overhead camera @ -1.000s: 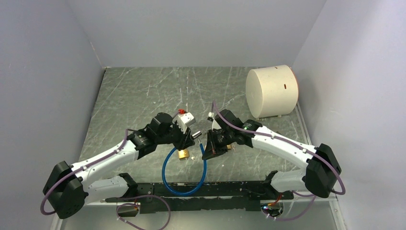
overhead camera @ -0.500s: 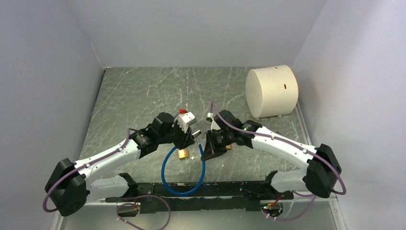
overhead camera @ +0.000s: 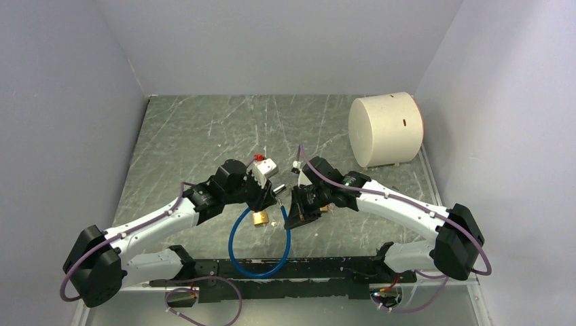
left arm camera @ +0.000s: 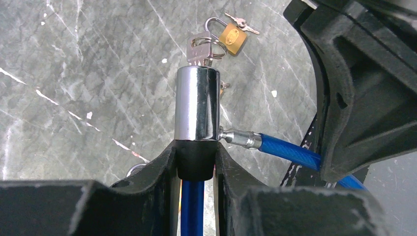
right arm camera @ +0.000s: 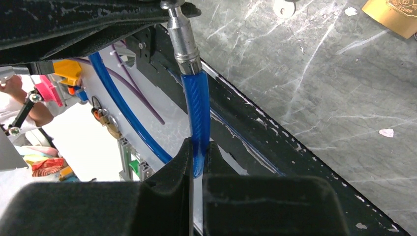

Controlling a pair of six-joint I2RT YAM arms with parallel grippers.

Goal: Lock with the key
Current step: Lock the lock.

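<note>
At frame centre the left gripper [left arm camera: 195, 157] pinches the black base of the chrome lock barrel [left arm camera: 196, 103], key [left arm camera: 198, 50] standing in its top. Just beside, the right gripper [right arm camera: 197, 152] squeezes the blue cable [right arm camera: 197, 105].

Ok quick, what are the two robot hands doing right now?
Left gripper: closed on the lock cylinder.
Right gripper: closed on the blue cable.

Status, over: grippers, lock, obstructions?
Left gripper shut on lock cylinder, key in its end. Right gripper shut on blue cable, tip at cylinder's side. Brass padlock on table, apart.
</note>
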